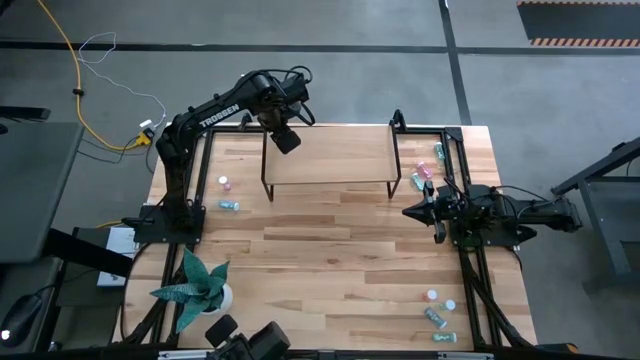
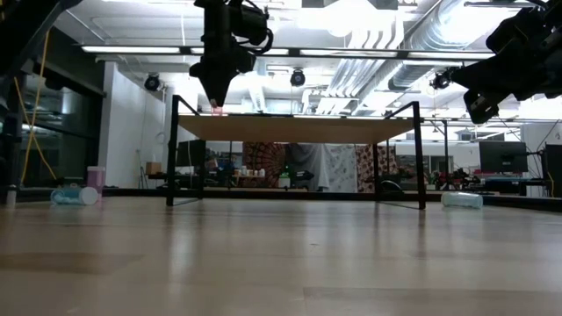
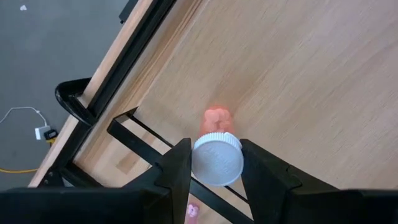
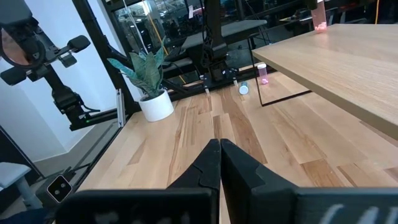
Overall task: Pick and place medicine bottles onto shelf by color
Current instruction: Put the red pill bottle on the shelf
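The shelf [image 1: 330, 158], a low wooden top on thin black legs, stands at the table's far middle. My left gripper [image 3: 216, 149] points down over its far left corner, shut on a red-orange medicine bottle [image 3: 217, 119] with a white cap. The low view shows that bottle [image 2: 216, 110] right at the shelf top [image 2: 294, 128]. A pink bottle [image 1: 224, 183] stands on the table left of the shelf, with a teal one [image 1: 230, 205] lying beside it. More bottles lie right of the shelf [image 1: 425, 172]. My right gripper [image 4: 217, 149] is shut, parked level at the table's right edge. My left gripper pinches the bottle's white cap [image 3: 202, 163] between its two fingers [image 3: 177, 168], one on each side. The fingers come from above, pointing down. The bottle hangs upright below them; whether its base touches the shelf top I cannot tell.
Several bottles lie near the table's front right corner [image 1: 438, 315]. A white pot with a green plant [image 1: 200, 285] stands at the front left. A black frame [image 1: 455, 160] runs along the table's right side. The shelf top beside the held bottle is bare wood.
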`<state>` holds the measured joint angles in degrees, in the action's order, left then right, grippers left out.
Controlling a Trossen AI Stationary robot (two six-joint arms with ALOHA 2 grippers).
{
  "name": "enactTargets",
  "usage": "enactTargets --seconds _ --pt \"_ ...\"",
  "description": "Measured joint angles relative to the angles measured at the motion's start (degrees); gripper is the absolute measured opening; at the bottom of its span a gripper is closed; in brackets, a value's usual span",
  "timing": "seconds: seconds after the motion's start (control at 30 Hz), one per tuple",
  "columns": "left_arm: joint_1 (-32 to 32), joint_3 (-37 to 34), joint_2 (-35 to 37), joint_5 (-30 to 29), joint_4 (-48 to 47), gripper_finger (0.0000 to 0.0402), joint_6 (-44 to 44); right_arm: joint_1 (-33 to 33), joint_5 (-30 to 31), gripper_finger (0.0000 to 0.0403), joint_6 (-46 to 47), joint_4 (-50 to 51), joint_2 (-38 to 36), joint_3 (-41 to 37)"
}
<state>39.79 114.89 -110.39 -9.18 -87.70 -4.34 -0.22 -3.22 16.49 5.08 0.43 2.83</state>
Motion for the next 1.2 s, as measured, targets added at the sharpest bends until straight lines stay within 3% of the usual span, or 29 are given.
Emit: enactTargets --seconds 0.33,0.9,1.2 --pt "0.0 0.0 0.0 0.0 0.0 0.0118 0.0 0.0 0.0 0.0000 0.0 0.0 0.0 0.0" --pt "-0.1 0.0 0.0 -0.1 0.1 0.0208 1.5 0.0 0.0 0.0000 0.0 0.0 0.0 0.0" --pt "1.1 0.1 2.9 -0.3 2.0 0.0209 1.0 0.0 0.0 0.0000 0.0 0.0 0.0 0.0"
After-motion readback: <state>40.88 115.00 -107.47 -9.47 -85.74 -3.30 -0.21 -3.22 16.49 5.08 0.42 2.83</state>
